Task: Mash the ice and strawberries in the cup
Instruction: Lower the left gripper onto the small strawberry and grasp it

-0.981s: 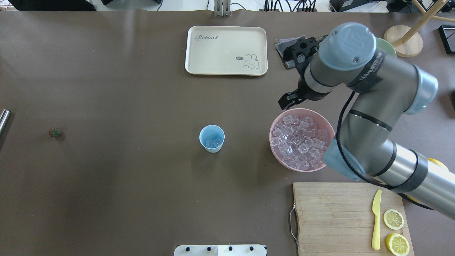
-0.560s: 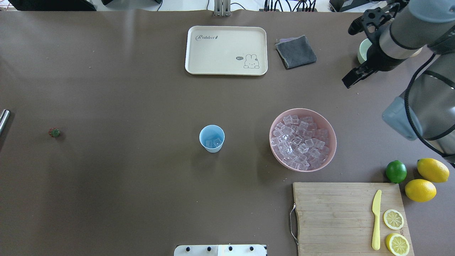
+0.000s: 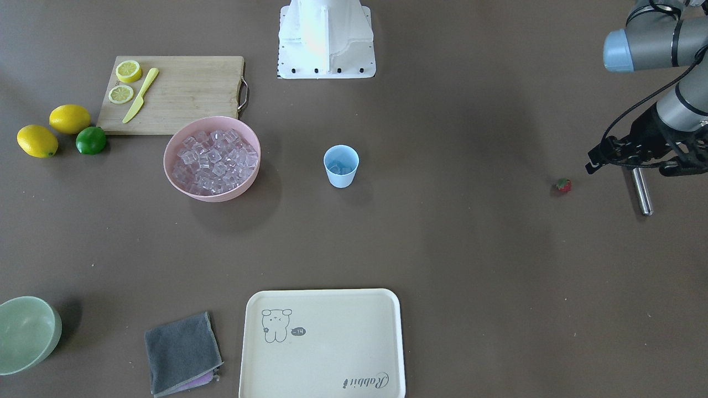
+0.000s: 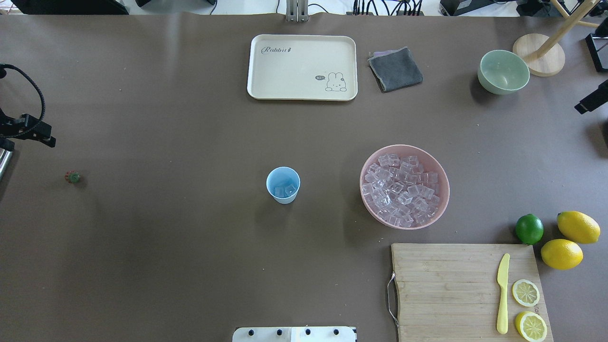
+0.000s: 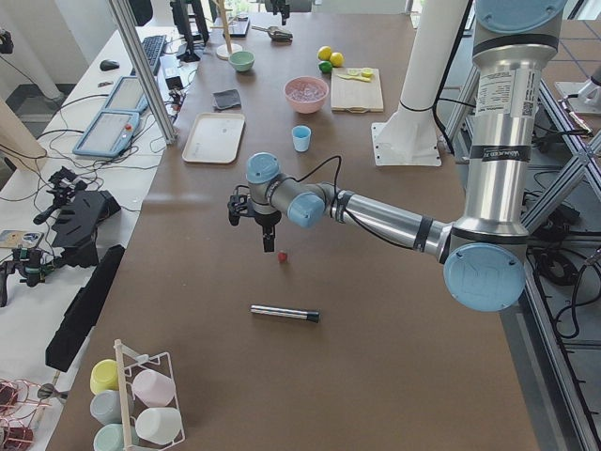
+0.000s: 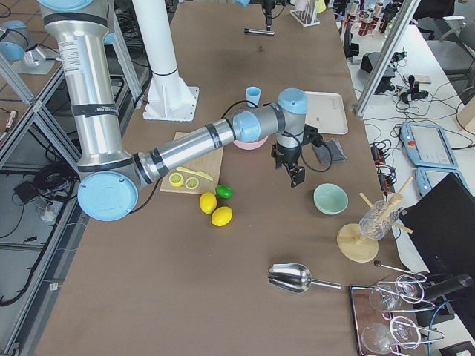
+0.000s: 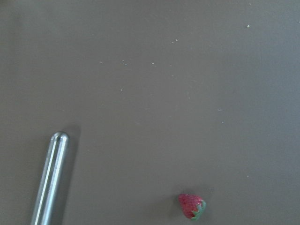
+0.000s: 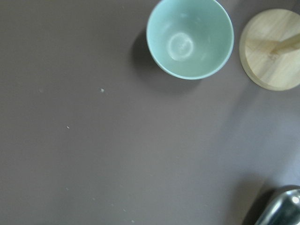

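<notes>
Exterior front-facing view is showing the left gripper hanging low above the brown table, at the end on the robot's left side, and pointing downward. Only its dark body is showing from above, so I cannot tell if its fingers are spread or pressed together. Partly under it, a metal rod is lying flat on the table.

The strawberry is lying near this rod, on the side toward the middle of the table. It is apart from the rod and from the gripper, and nothing is touching it. In the left wrist view it is resting on its side, with the green top pointing away from the rod.

The light-blue cup is standing upright at the middle of the table, well apart from the strawberry. A few ice cubes are sitting at its bottom. Near the cup, on the robot's right side, a pink bowl is holding a heap of ice.

The right gripper is hanging above the table near a pale green bowl. Whether it is spread or closed, I also cannot tell.
</notes>
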